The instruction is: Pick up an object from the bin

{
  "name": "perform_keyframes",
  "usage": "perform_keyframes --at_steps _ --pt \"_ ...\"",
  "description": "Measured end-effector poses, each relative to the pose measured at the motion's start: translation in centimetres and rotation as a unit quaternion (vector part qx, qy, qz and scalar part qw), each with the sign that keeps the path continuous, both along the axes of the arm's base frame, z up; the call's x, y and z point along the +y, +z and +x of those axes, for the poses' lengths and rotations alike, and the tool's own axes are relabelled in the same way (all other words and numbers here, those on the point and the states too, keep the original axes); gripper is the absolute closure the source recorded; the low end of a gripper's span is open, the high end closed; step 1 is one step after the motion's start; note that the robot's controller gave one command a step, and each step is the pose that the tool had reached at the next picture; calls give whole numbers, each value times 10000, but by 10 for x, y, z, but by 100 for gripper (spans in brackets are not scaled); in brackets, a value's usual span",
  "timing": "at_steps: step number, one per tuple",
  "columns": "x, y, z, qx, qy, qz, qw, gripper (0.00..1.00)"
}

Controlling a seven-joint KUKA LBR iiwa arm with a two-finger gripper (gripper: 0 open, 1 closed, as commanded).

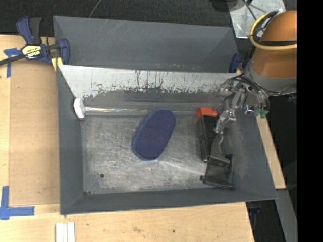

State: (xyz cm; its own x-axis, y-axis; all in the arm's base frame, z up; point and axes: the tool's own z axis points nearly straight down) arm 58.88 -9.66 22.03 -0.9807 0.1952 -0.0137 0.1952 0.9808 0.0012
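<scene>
Gripper low at the right side of the bin, just above a long black tool with an orange far end. Clenched or released: cannot tell. Tool lies near-to-far. Looks rigid and fairly light, so probably best taken across its narrow mid-body. Blue oval pad mid-bin, apart.

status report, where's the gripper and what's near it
Gripper at right of grey metal bin, over long black tool with orange end. Dark blue oval pad apart, mid-bin. Nothing in the way.
</scene>
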Motion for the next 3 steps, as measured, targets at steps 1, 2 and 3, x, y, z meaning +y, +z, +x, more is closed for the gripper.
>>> perform_keyframes --at_steps 1,2,3 --pt "39 101 -7 10 1262 -12 9920 0" --pt "35 -13 14 86 1296 3 9915 0" --pt "94 -88 14 79 2077 7 9782 0"
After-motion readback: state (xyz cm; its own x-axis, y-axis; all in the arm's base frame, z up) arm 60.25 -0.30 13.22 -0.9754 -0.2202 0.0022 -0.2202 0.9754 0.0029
